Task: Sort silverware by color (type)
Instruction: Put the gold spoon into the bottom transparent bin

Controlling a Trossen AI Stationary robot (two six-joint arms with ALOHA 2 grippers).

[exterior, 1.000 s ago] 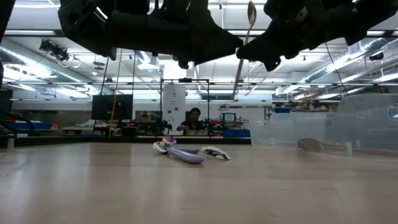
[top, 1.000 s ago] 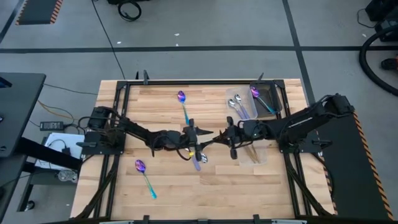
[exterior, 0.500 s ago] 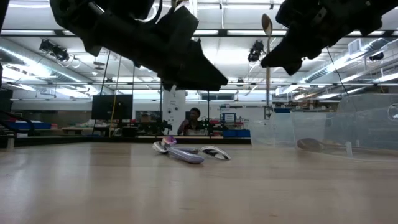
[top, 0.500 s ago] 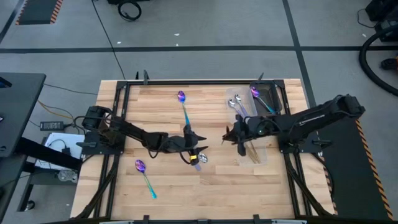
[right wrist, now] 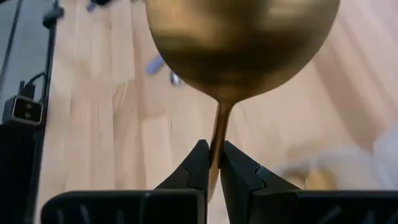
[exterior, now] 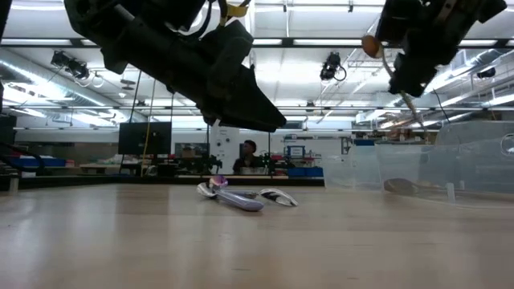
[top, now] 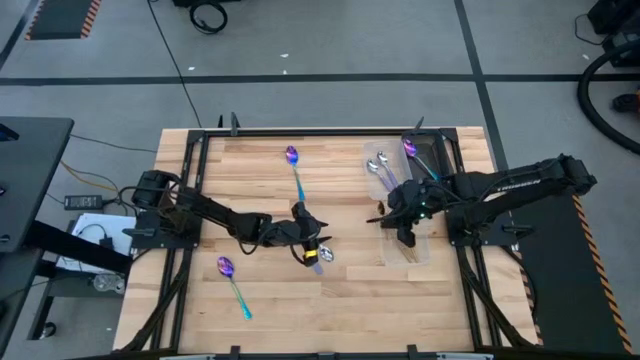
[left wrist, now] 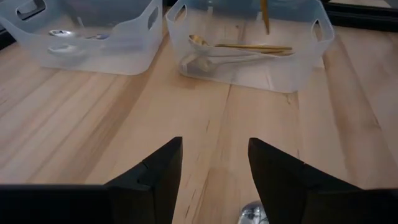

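Right end effector (top: 403, 233) moved over clear bin (top: 425, 250), pinching gold spoon (right wrist: 239, 43), left end effector (left wrist: 214, 171) open above wooden table (top: 270, 300)

Looks like a big robotics lab: ceiling strip lights (exterior: 321, 42), benches with monitors (exterior: 144, 138) behind, taped concrete floor (top: 330, 60) at 12 o'clock.

Work surface: a light wooden table (top: 270, 300) in a dark frame. Directly on it lie one purple-blue spoon (top: 294, 166) near the far edge, a second purple-blue spoon (top: 232, 281) toward the near left, and a small cluster of spoons (top: 318, 254) at centre. Two clear plastic containers (top: 420, 190) and a black one stand on the right side, touching or just beside one another.
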